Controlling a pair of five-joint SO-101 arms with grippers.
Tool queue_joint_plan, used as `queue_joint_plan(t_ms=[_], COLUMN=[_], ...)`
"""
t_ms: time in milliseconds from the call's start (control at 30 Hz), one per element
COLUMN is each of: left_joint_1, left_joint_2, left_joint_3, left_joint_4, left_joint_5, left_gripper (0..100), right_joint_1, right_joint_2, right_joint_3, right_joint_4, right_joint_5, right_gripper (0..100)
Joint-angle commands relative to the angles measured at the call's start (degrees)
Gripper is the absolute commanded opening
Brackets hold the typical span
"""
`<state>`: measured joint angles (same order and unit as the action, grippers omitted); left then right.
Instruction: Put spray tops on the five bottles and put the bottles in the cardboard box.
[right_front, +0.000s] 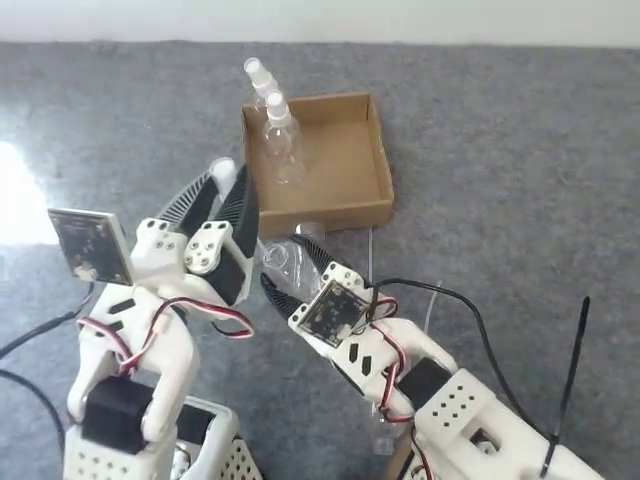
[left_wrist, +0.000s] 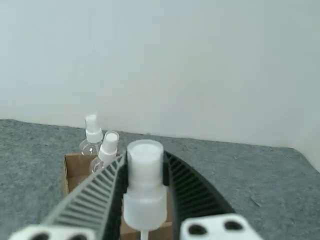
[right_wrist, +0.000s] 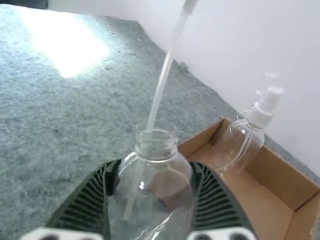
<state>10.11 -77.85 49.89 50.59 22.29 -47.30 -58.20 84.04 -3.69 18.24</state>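
Grey carpeted table (right_front: 520, 150) carries an open cardboard box (right_front: 375, 190). A thin clear tube (right_front: 371, 255) lies just in front of it. A black cable (right_front: 20, 345) lies at the left edge.

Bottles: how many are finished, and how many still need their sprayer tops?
One capped bottle stands inside the cardboard box; a second capped bottle is at its far corner, in or out unclear. The left gripper holds a spray top, its tube dipping into the open bottle clamped in the right gripper. Left: seat that top, box the bottle, then probably two more.

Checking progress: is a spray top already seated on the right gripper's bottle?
No: the bottle has a bare neck, the tube dipping into it.
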Motion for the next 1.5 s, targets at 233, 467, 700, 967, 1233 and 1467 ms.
queue_joint_plan(t_ms=[233,467,700,967,1233,1467], left_joint_1=[0.26,0.44,1.14,2.9,6.15,5.89], left_joint_2=[-0.35,-0.35,-0.35,-0.18,-0.26,-0.26], left_joint_3=[4.44,8.13,9.98,11.3,12.7,12.35], left_joint_4=[-0.18,-3.25,-4.4,-4.31,-4.22,-4.22], left_joint_5=[-0.53,-0.53,-0.44,-0.44,-2.46,-2.46], left_gripper=[1,1,1,1,11,18], right_joint_1=[1.1,0.92,1.1,1.1,3.47,3.74], right_joint_2=[-1.8,-1.8,-1.8,-1.8,-1.8,-1.8], right_joint_3=[-1.41,-1.41,-1.49,-1.49,-2.37,-2.46], right_joint_4=[-1.71,-1.71,-1.8,-1.8,-1.71,-1.71], right_joint_5=[-1.58,-1.76,-4.31,-5.19,-7.38,-8.35], right_gripper=[0.7,0.7,0.7,0.7,0.7,0.7])
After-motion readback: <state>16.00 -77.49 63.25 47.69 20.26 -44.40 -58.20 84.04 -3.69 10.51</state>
